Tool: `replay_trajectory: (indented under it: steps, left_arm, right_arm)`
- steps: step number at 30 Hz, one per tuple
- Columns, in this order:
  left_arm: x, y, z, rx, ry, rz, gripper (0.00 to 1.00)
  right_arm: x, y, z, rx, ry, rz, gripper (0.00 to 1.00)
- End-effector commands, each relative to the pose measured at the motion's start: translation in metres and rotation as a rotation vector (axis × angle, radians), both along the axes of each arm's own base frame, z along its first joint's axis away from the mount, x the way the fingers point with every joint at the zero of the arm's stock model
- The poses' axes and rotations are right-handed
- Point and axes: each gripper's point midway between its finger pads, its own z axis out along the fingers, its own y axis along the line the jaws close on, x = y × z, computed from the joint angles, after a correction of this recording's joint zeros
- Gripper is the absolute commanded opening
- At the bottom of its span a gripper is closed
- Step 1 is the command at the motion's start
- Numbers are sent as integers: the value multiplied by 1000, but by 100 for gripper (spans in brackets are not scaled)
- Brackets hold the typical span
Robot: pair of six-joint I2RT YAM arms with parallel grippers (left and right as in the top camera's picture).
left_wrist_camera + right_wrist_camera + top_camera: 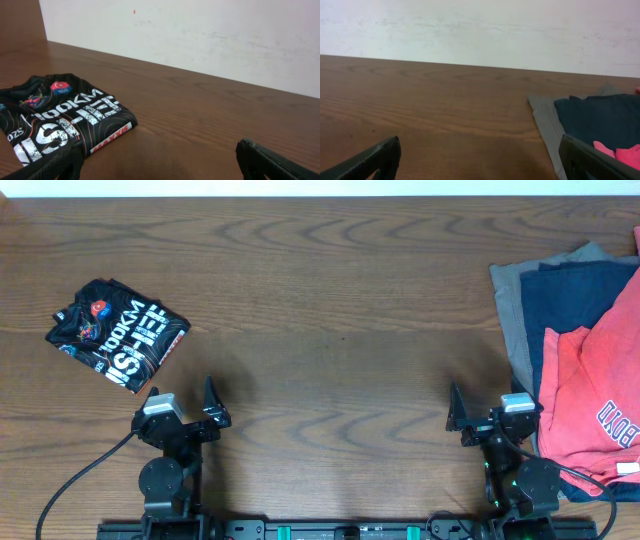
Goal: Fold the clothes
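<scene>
Coral-red shirt point(585, 395) shows lettering only overhead; left wrist also sees black jersey point(65, 117); left hand point(183, 392), right hand point(483, 398) wide.

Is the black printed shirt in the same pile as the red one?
No, the black printed shirt lies alone near the left gripper, while the red shirt sits on the navy shirt and grey shirt across the table.

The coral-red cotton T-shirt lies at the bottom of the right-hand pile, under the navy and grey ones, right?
No. The coral-red cotton T-shirt lies on top of that pile, over the navy T-shirt and the grey T-shirt; the overhead view shows it.
</scene>
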Motion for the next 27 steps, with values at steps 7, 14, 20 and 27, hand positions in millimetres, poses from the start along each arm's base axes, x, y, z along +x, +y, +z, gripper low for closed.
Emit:
replay_trajectory:
  steps: [7,14,20,27]
  left_arm:
    - [-3,-4,-8,-13,67,-22,98]
    - [-9,-6,30,-105,158,-13,98]
    - [-6,-8,46,-106,395,-21,98]
    - [-4,-8,29,-114,744,-5,98]
  right_arm:
    - [-4,-4,9,65,33,-23,99]
    - [-7,-32,41,23,142,-182,99]
    - [9,-31,41,-37,407,-196,99]
    - [11,-36,-4,-144,888,-220,99]
